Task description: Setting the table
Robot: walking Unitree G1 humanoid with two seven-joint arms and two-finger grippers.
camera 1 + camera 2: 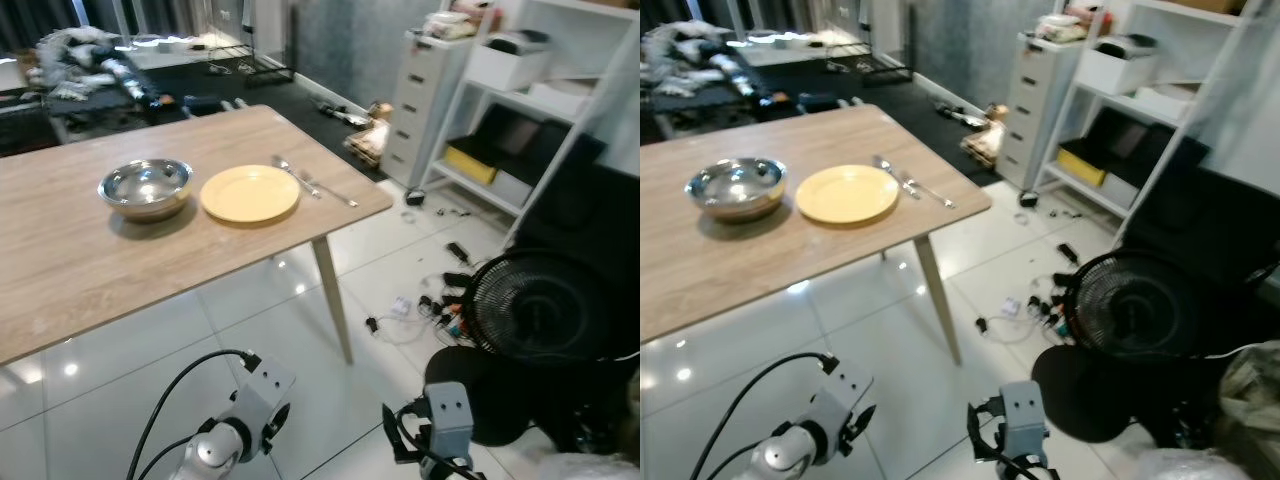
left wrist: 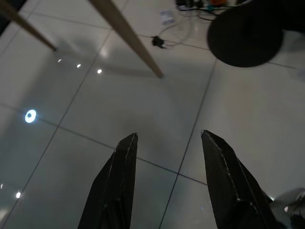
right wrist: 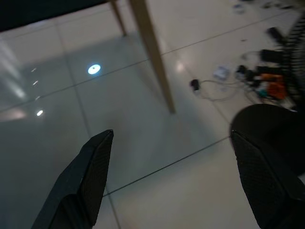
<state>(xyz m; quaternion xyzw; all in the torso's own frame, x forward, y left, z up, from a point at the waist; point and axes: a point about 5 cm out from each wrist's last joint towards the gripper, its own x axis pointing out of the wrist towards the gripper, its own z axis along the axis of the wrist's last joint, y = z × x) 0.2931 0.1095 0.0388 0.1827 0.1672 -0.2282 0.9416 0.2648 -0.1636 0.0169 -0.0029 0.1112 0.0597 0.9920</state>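
Note:
On the wooden table (image 1: pixel 70 270) a steel bowl (image 1: pixel 146 186) sits beside a yellow plate (image 1: pixel 250 193). Cutlery (image 1: pixel 312 182) lies just right of the plate, near the table's right corner. Both arms hang low over the white tiled floor, well below and in front of the table: left arm (image 1: pixel 245 415), right arm (image 1: pixel 440 425). In the left wrist view my left gripper (image 2: pixel 169 138) is open, with only floor between its fingers. In the right wrist view my right gripper (image 3: pixel 171 133) is open wide, also over bare tile and holding nothing.
A table leg (image 1: pixel 333 300) stands at the near right corner. A black floor fan (image 1: pixel 535 300) and tangled cables (image 1: pixel 430 305) lie on the floor to the right. A white drawer unit (image 1: pixel 430 95) and shelving (image 1: pixel 530 100) line the right wall.

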